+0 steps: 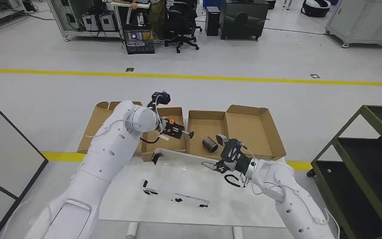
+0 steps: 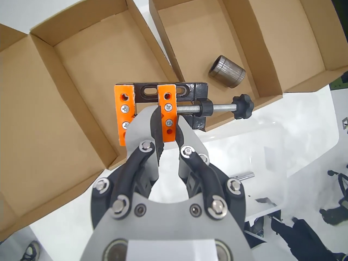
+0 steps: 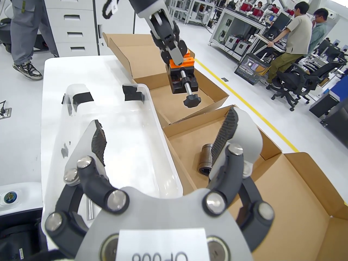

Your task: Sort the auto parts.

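My left gripper is shut on one orange jaw of a small black and orange vise, holding it in the air over the edge of the left cardboard box. The vise and left gripper also show in the right wrist view, and the vise from above. A steel cylinder sleeve lies in the right box. My right gripper stands open and empty over the clear plastic tray, beside the sleeve.
Two open cardboard boxes line the far edge of the white table. Small dark parts and a thin metal rod lie on the table. A green cart stands at the right.
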Action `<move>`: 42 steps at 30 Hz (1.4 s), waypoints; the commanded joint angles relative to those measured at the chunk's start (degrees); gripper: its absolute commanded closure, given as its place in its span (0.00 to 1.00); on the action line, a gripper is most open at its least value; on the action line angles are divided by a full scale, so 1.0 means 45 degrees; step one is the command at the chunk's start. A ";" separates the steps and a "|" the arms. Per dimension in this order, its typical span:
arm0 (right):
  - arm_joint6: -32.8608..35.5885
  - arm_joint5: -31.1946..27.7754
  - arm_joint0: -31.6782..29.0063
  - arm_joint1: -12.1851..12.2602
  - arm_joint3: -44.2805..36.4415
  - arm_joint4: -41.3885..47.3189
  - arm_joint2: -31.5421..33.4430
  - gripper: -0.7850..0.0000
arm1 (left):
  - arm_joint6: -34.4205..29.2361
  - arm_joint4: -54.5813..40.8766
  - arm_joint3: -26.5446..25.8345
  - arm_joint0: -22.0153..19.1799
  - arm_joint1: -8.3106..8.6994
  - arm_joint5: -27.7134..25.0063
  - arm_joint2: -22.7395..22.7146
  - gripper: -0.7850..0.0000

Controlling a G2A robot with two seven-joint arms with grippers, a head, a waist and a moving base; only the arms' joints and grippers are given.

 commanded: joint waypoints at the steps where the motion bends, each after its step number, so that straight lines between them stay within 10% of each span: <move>1: 0.0000 0.0000 0.0000 0.0000 0.0000 0.0000 0.0000 0.00 | 0.0295 -0.0297 0.1407 -0.0435 -0.0209 -0.0119 0.0287 1.00; 15: 0.0000 0.0000 0.0000 0.0000 0.0000 0.0000 0.0000 0.00 | 0.1921 -0.1582 0.6535 -0.1965 -0.1353 -0.1343 0.1185 0.98; 18: 0.0000 0.0000 0.0000 0.0000 0.0000 0.0000 0.0000 0.00 | 0.2133 -0.1644 0.6979 -0.2216 -0.1478 -0.1431 0.1227 0.51; 20: 0.0000 0.0000 0.0000 0.0000 0.0000 0.0000 0.0000 0.00 | 0.2164 -0.1621 0.7212 -0.2358 -0.1532 -0.1522 0.1260 0.00; 32: 0.0000 0.0000 0.0000 0.0000 0.0000 0.0000 0.0000 0.00 | 0.3354 -0.1700 0.7503 -0.2521 -0.1378 -0.2833 0.0968 0.00; 42: 0.0000 0.0000 0.0000 0.0000 0.0000 0.0000 0.0000 0.00 | 0.3991 -0.2028 0.5145 -0.0695 0.0064 -0.8204 -0.0467 0.00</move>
